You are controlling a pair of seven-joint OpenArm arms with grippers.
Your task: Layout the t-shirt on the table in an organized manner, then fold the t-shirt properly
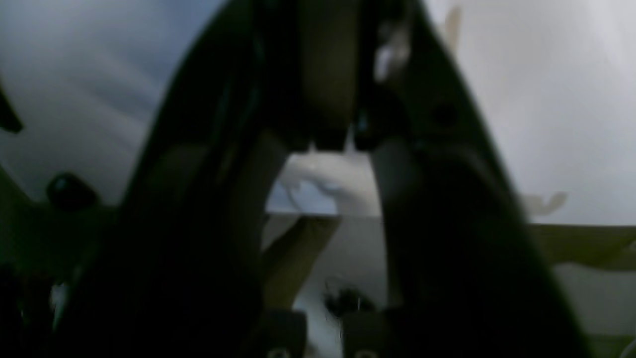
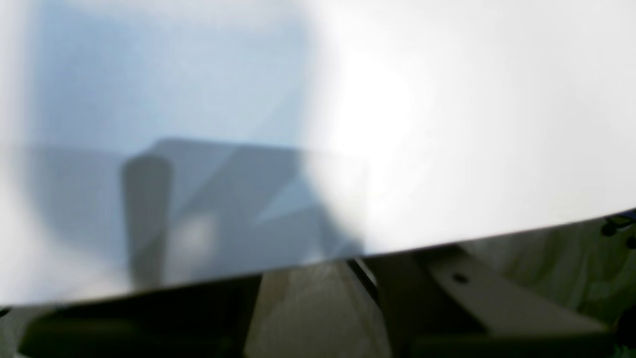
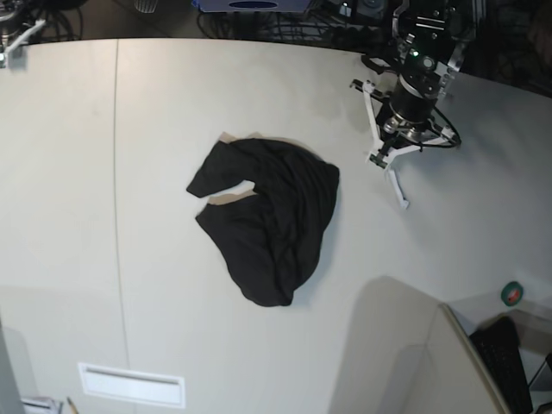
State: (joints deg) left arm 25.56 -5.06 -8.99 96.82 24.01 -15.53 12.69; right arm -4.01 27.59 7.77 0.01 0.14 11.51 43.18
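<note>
The black t-shirt (image 3: 269,216) lies crumpled in a loose heap near the middle of the off-white table (image 3: 103,259), with one sleeve folded over itself. My left gripper (image 3: 392,145) hovers at the table's far right, well clear of the shirt. The left wrist view is blurred and its dark fingers (image 1: 427,209) fill most of it; they hold nothing. Only a pale bit of my right arm (image 3: 15,39) shows at the far left corner. The right wrist view shows only bare tabletop (image 2: 447,124) and its edge, and dark parts of the fingers along the bottom.
A thin seam line (image 3: 116,216) runs front to back on the left of the table. A small white rectangular plate (image 3: 131,385) lies at the near left edge. A pale panel (image 3: 414,345) stands at the near right, with a green round thing (image 3: 512,293) beyond it.
</note>
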